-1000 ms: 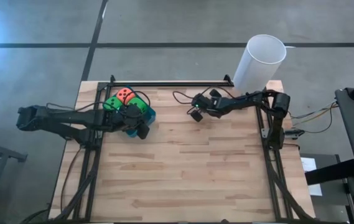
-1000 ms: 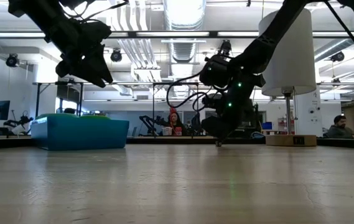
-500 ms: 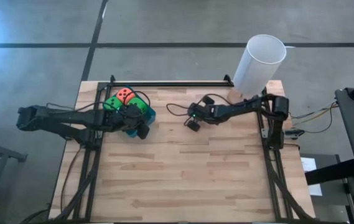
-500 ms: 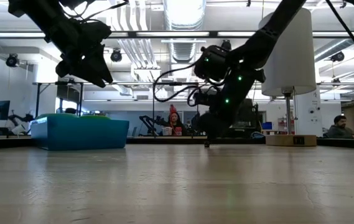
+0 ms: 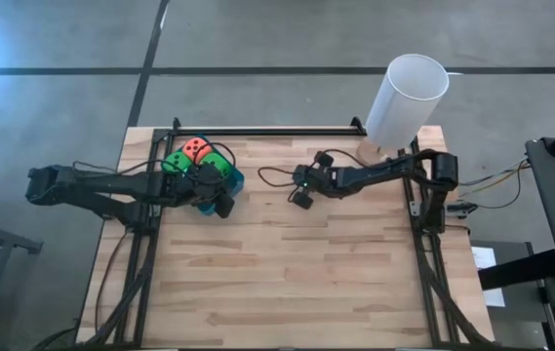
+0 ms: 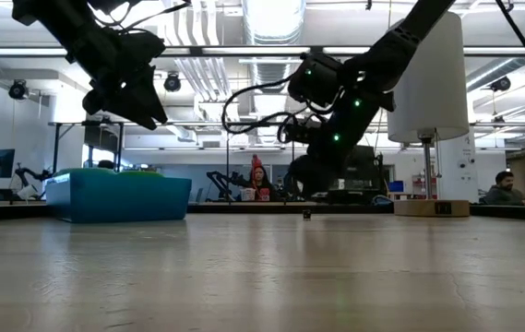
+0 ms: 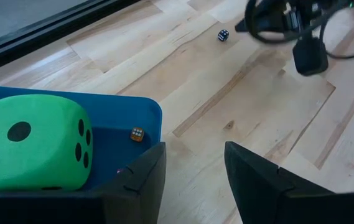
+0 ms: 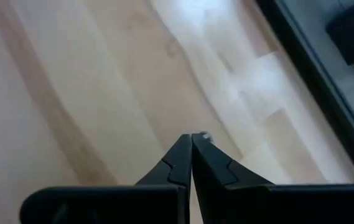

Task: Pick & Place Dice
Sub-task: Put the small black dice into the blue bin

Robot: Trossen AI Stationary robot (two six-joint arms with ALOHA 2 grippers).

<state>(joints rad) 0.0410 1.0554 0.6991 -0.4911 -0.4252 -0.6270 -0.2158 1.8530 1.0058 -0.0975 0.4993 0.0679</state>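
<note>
Already several dice (image 5: 197, 154) fill the blue tray (image 5: 236, 179) at upper left; a tiny die (image 7: 223, 35) remains on the table (image 5: 287, 273), right gripper (image 5: 302, 185) closed and empty above, left gripper (image 5: 220, 205) parted

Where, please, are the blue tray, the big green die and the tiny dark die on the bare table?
blue tray (image 7: 155, 118): left wrist view, on its rim corner.
big green die (image 7: 33, 146): left wrist view, on its pipped side face.
tiny dark die (image 7: 223, 35): left wrist view, on its middle.
</note>
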